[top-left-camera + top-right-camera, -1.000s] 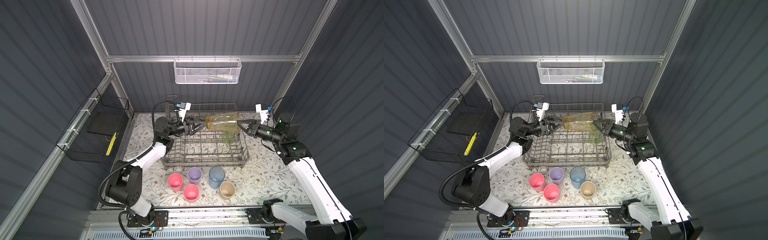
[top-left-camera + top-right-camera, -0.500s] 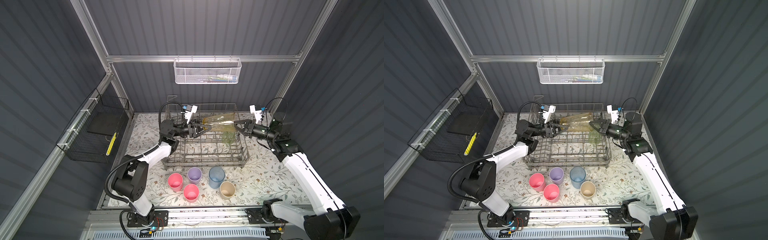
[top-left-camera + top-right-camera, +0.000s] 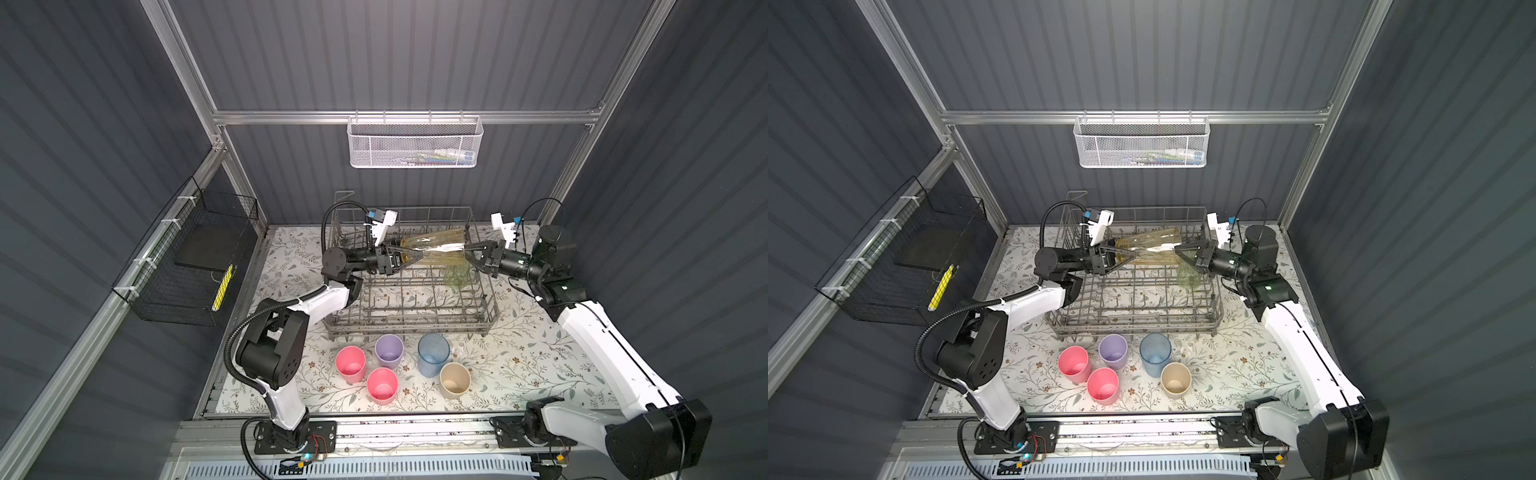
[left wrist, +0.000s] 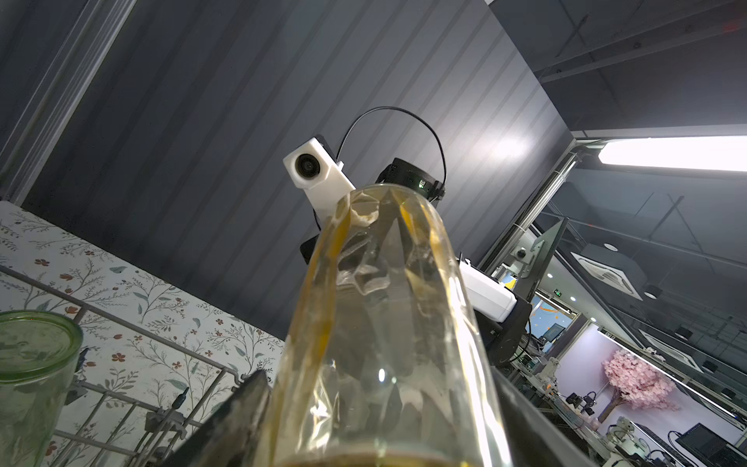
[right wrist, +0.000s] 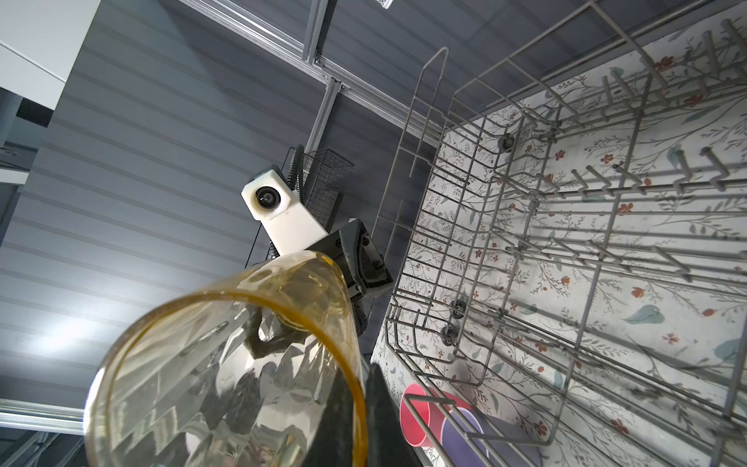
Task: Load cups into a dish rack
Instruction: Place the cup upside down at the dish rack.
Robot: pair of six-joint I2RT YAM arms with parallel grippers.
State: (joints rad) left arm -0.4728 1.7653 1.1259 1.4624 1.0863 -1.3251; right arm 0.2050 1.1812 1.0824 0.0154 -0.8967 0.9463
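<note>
Seven cups [image 3: 350, 365] [image 3: 382, 385] [image 3: 389, 351] [image 3: 433, 354] [image 3: 455, 380] [image 3: 436, 249] [image 3: 457, 275], one dish rack [image 3: 409, 328], two baskets [image 3: 415, 145] [image 3: 183, 266], two hands [image 3: 419, 258] [image 3: 466, 254].

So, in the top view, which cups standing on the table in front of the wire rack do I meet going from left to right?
In order: pink plastic tumbler → lilac plastic tumbler → translucent ribbed blue tumbler → beige plastic tumbler. The second pink tumbler overlaps the lilac one sideways, so I leave it out.

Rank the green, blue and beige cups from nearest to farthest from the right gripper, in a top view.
1. green cup, inside the dish rack, beside the right gripper.
2. blue cup, standing before the rack.
3. beige cup, farther forward still.
</note>
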